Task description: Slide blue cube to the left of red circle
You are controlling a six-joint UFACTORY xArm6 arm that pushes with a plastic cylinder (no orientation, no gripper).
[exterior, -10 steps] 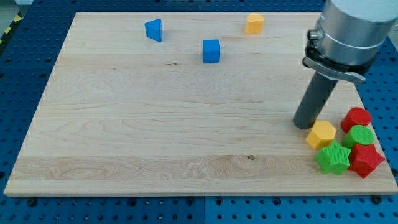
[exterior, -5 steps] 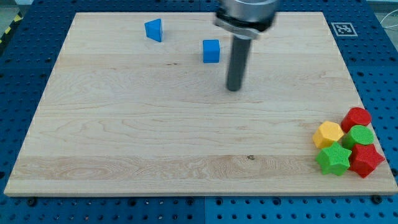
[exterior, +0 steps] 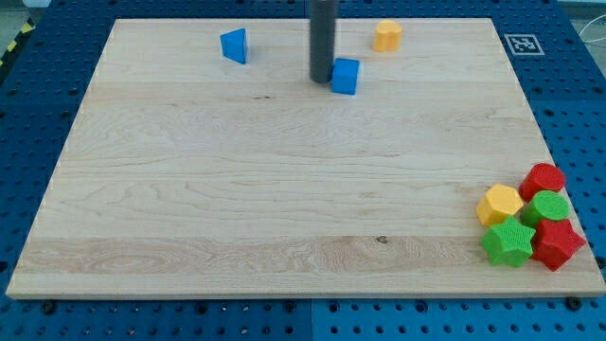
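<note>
The blue cube [exterior: 346,76] sits near the view's top, a little right of the board's middle. My tip [exterior: 321,80] stands right against the cube's left side. The red circle [exterior: 543,179] lies at the view's right edge, at the top of a cluster of blocks, far from the cube to the lower right.
A blue triangular block [exterior: 235,44] lies at the top left. A yellow block [exterior: 386,35] lies at the top, right of the cube. By the red circle sit a yellow hexagon [exterior: 498,204], a green block [exterior: 549,206], a green star [exterior: 507,241] and a red star [exterior: 557,243].
My tip swept from beside the yellow hexagon at the right up to the left side of the blue cube. The cube has shifted a little to the right.
</note>
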